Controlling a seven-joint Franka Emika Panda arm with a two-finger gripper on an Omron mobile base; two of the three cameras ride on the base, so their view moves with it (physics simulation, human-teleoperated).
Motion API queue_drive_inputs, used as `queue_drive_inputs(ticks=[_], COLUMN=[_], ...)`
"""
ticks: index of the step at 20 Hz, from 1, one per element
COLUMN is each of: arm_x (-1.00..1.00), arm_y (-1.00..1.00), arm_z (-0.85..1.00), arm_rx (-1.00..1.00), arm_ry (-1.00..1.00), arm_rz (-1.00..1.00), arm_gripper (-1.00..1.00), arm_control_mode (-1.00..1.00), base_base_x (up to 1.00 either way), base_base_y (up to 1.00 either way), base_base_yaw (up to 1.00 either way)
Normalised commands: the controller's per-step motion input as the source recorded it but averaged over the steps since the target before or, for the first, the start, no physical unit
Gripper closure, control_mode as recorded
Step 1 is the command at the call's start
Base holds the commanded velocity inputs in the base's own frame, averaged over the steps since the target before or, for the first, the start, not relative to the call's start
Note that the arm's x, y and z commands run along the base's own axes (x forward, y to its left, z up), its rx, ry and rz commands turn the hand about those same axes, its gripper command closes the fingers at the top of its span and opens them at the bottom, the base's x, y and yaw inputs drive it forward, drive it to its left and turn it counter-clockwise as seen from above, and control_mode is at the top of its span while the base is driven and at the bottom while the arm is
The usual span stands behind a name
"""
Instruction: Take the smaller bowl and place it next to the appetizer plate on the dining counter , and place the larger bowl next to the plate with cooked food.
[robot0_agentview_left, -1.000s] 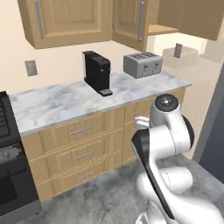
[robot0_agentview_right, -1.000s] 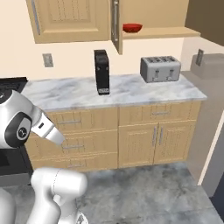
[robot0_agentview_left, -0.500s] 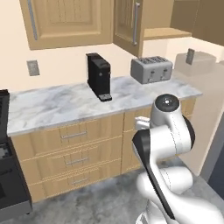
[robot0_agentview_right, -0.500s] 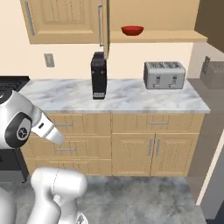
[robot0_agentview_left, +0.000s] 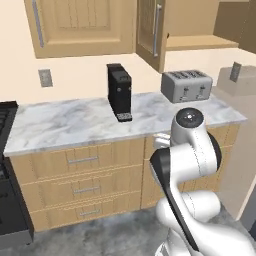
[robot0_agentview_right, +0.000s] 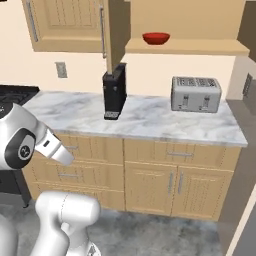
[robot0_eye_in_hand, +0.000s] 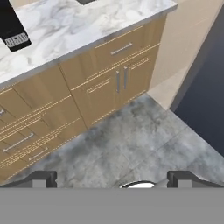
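Gripper (robot0_eye_in_hand: 112, 177) fingertips sit far apart at the bottom of the hand view, jaws spread wide with nothing between them, looking down at grey floor (robot0_eye_in_hand: 131, 144) in front of wooden cabinets (robot0_eye_in_hand: 100, 74). Above the cabinets runs a marble counter (robot0_agentview_right: 145, 120); on it stand a black coffee machine (robot0_agentview_right: 114, 92) and, well to its right, a silver toaster (robot0_agentview_right: 196, 94). From the left base view the arm (robot0_agentview_left: 187, 155) is folded close to the base, its elbow in front of the cabinet doors below the toaster (robot0_agentview_left: 186, 86). Higher up, an upper cabinet door (robot0_agentview_right: 114, 35) stands open just above the coffee machine, and beside it an open wooden shelf (robot0_agentview_right: 190, 47) carries the red bowl (robot0_agentview_right: 156, 38), resting upright near the shelf's left end, well above the counter. A dark stove (robot0_agentview_right: 15, 92) edge, possibly with burners, shows at the counter's left end.
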Motion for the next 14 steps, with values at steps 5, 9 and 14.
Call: queue_drive_inputs(ticks=[5, 9, 14], arm_x=[0.00, 0.00, 0.00], arm_y=[0.00, 0.00, 0.00], arm_z=[0.00, 0.00, 0.00], arm_rx=[0.00, 0.00, 0.00], arm_ry=[0.00, 0.00, 0.00], arm_rz=[0.00, 0.00, 0.00], arm_gripper=[-1.00, -1.00, -1.00], arm_control_mode=[1.00, 1.00, 1.00], base_base_x=[0.27, 0.12, 0.16], base_base_y=[-0.72, -0.73, -0.64], base_base_yaw=[0.25, 0.21, 0.21])
